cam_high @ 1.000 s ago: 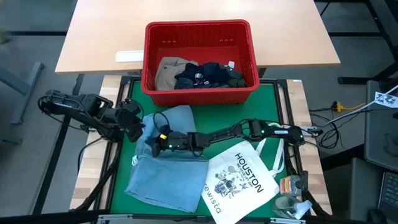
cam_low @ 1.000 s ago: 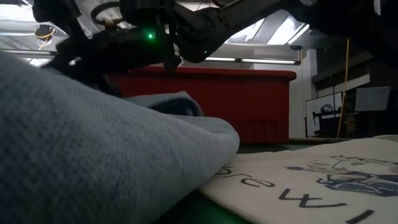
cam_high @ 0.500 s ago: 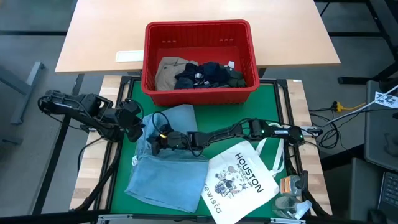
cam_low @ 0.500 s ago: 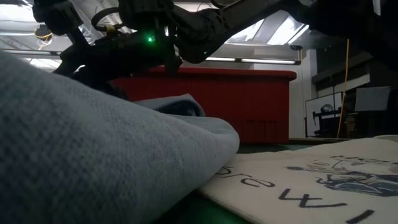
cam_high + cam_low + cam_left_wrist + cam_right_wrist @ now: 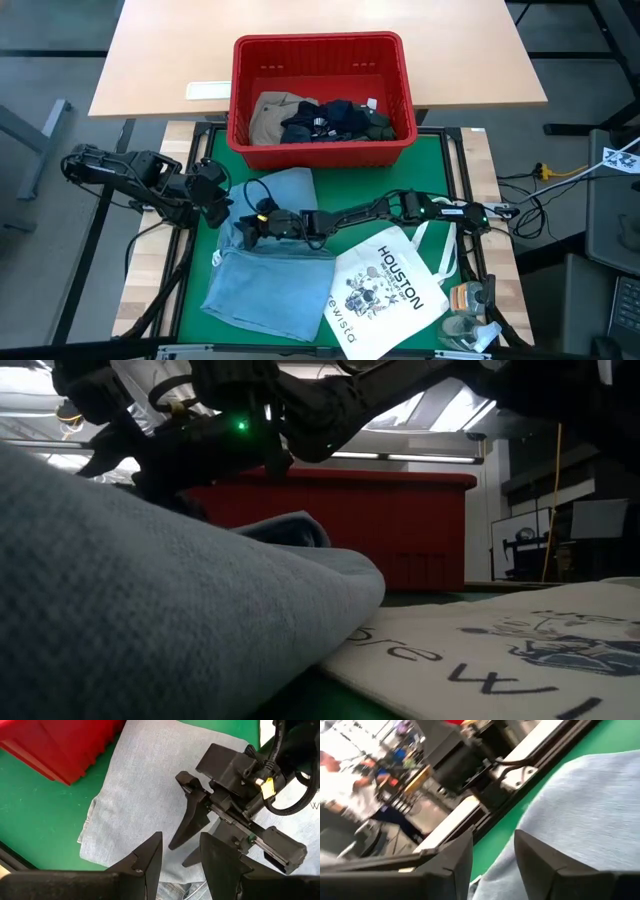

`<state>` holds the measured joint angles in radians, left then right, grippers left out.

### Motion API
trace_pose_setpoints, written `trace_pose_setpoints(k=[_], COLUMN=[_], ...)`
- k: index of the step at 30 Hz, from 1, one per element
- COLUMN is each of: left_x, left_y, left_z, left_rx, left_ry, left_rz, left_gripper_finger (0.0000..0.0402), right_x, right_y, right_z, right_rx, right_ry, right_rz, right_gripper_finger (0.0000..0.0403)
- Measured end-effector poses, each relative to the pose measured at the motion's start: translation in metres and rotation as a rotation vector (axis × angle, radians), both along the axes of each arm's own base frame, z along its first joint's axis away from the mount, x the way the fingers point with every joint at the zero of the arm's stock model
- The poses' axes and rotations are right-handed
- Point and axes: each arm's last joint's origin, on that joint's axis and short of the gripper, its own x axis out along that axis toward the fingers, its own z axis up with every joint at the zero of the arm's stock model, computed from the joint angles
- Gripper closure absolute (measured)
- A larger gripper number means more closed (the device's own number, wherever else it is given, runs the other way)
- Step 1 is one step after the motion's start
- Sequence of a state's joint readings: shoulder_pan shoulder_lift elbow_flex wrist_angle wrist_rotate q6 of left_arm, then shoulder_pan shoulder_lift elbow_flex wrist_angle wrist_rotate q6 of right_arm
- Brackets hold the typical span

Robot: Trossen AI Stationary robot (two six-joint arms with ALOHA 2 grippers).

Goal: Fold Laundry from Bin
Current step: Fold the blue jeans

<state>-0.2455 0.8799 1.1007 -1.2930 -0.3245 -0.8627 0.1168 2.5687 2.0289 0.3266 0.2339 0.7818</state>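
item: light blue denim garment, one piece of the laundry, lay spread on the green mat of the tabletop, just in front of the red bin; its near part was folded into a thick roll that filled the low view.

item: the bin sat at the far edge of the mat, holding the rest of the laundry: a khaki-tan piece to one side, a navy piece in the middle, a dark green piece at the other side.

item: my right gripper hovered low over the denim near its left edge, jaws parted to a moderate gap, holding nothing; seen from my left wrist, its fingers stood spread above the cloth.

item: my left gripper waited just beside the right one at the mat's left edge, jaws parted with a narrow gap, empty.

item: white tote bag printed "houston" lay flat on the mat, beside the denim.
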Motion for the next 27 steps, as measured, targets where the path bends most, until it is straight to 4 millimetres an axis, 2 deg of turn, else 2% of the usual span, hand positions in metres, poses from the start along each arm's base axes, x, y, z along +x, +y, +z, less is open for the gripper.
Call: trace_pose_setpoints(k=[5, 10, 14, 18, 22, 27], left_x=[0.001, 0.004, 0.009, 0.014, 0.023, 0.036], left_y=[0.000, -0.005, -0.013, -0.023, -0.036, -0.056], left_z=[-0.001, -0.003, -0.006, -0.010, -0.017, -0.031], left_rx=[-0.012, -0.044, -0.066, -0.056, -0.047, -0.012], left_ry=[0.000, 0.019, 0.052, 0.087, 0.130, 0.215], left_rz=[0.021, 0.009, -0.029, -0.079, -0.100, -0.154], left_gripper_finger=[0.0276, 0.0276, 0.0276, 0.0276, 0.0276, 0.0276], right_x=[0.000, -0.007, -0.023, -0.043, -0.064, -0.088], right_y=[-0.006, -0.012, -0.013, -0.013, -0.016, -0.021], right_z=[0.007, 0.046, 0.079, 0.099, 0.101, 0.090], right_rx=[-0.014, -0.144, -0.300, -0.429, -0.507, -0.589], right_ry=[-0.001, 0.011, 0.127, 0.292, 0.518, 0.822], right_rz=[0.081, 0.153, 0.212, 0.283, 0.355, 0.383], right_gripper_finger=[0.0265, 0.0269, 0.0269, 0.0269, 0.0269, 0.0269])
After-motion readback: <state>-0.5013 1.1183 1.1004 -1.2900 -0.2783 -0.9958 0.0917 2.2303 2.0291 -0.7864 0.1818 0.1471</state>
